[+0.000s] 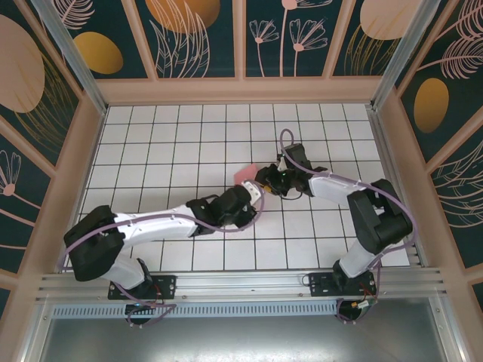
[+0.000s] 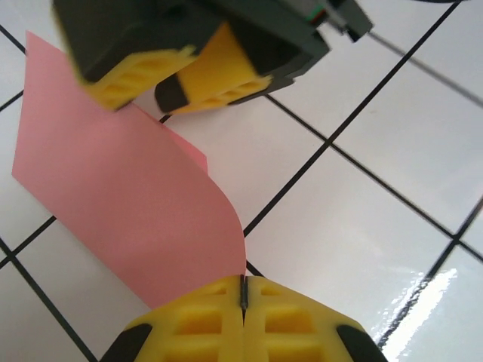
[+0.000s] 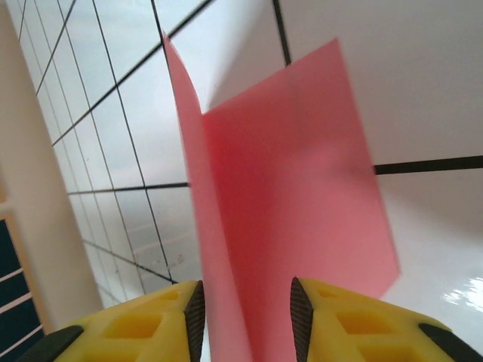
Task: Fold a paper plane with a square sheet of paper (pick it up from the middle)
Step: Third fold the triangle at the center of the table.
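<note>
Paper was one piece by my count: a single square sheet of paper, salmon pink. It was near the middle of the white tiled table, lifted off the tiles and bent, so that one part stood up and another part curved away from it.

Arms were two, and grippers also two. The left gripper had its yellow fingers pressed together, and a lower corner of the sheet was pinched in the seam between them. The right gripper had its jaws spread. The edge of the sheet stood in the gap between its two fingers, and I could not tell if it touched either of them. The two grippers came to the sheet from opposite sides and were just beside each other.

The free edges of the sheet looked straight and clean, with one corner pointing upward. Around it, rows of open tiles lay toward the far side and toward the left. The wooden-framed walls stood well apart from the sheet. On the near side, both arms lay across the tiles.
</note>
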You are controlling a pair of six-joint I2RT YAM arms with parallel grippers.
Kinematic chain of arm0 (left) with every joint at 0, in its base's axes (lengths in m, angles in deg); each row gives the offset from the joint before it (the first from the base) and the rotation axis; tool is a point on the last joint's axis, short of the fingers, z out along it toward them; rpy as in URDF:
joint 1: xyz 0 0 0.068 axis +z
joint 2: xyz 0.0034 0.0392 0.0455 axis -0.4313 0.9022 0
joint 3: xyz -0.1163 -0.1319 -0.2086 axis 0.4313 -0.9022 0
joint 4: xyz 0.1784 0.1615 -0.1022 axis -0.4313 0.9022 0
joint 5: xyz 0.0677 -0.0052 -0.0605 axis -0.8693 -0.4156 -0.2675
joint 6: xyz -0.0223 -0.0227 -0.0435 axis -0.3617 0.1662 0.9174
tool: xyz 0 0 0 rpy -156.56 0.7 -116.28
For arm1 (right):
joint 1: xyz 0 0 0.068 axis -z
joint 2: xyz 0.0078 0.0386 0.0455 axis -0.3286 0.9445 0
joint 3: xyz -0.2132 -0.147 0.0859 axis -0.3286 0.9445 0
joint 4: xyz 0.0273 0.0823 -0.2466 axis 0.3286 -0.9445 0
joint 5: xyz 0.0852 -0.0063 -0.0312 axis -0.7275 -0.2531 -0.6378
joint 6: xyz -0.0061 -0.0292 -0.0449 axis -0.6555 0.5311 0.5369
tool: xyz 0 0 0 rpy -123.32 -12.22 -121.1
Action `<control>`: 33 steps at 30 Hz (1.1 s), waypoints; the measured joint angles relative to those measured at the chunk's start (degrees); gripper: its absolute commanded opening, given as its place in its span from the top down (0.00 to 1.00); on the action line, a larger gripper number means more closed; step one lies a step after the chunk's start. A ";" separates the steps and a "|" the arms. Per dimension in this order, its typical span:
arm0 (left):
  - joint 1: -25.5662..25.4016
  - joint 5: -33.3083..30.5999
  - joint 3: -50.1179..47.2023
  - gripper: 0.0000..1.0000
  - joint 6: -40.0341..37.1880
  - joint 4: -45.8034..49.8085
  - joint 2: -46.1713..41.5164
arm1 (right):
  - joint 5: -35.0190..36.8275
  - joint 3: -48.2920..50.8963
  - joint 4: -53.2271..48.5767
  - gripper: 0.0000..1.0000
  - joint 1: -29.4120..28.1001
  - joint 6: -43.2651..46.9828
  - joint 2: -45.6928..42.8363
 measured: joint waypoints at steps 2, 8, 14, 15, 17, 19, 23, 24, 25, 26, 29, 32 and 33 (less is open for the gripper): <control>2.14 3.89 -1.01 1.00 0.37 -0.63 -1.68 | 1.18 0.00 -1.44 0.60 0.44 1.20 -2.23; 6.03 16.17 -2.21 1.00 1.27 -1.44 -3.04 | 2.60 -0.04 -3.17 0.61 0.63 3.56 -6.56; 9.25 26.08 -2.89 1.00 1.68 -2.01 -3.02 | 2.19 -0.24 -3.13 0.67 0.44 5.07 -7.37; 9.68 27.30 -3.21 1.00 1.66 -2.05 -3.02 | 2.03 -0.28 -3.17 0.69 0.28 5.46 -7.37; 10.49 29.53 -3.69 1.00 1.66 -1.88 -3.02 | 1.86 -0.83 -3.39 0.72 -0.17 5.99 -7.30; 11.13 31.36 -4.07 1.00 1.64 -1.81 -3.02 | 1.73 -2.19 -3.87 0.74 -0.87 6.82 -6.78; 11.80 33.31 -4.87 1.00 1.66 -1.81 -3.02 | 1.79 -5.97 -4.79 0.76 -2.62 8.41 -3.80; 11.91 33.66 -5.14 1.00 1.66 -1.84 -3.02 | 1.79 -6.73 -4.96 0.77 -2.99 8.61 -2.80; 11.93 33.83 -5.33 1.00 1.66 -1.84 -3.02 | 1.84 -7.37 -5.29 0.77 -3.28 8.81 -1.75; 11.96 33.92 -5.46 1.00 1.66 -1.79 -3.02 | 1.97 -7.89 -5.66 0.78 -3.50 9.05 -0.76; 12.07 34.01 -5.64 1.00 1.64 -1.77 -3.02 | 2.54 -9.57 -7.50 0.81 -3.80 10.14 2.40; 12.11 34.01 -5.64 1.00 1.66 -1.79 -2.99 | 3.39 -10.99 -9.11 0.84 -4.33 11.15 5.25; 12.15 34.01 -5.64 1.00 1.64 -1.79 -2.91 | 3.72 -11.43 -9.81 0.84 -4.50 11.43 6.12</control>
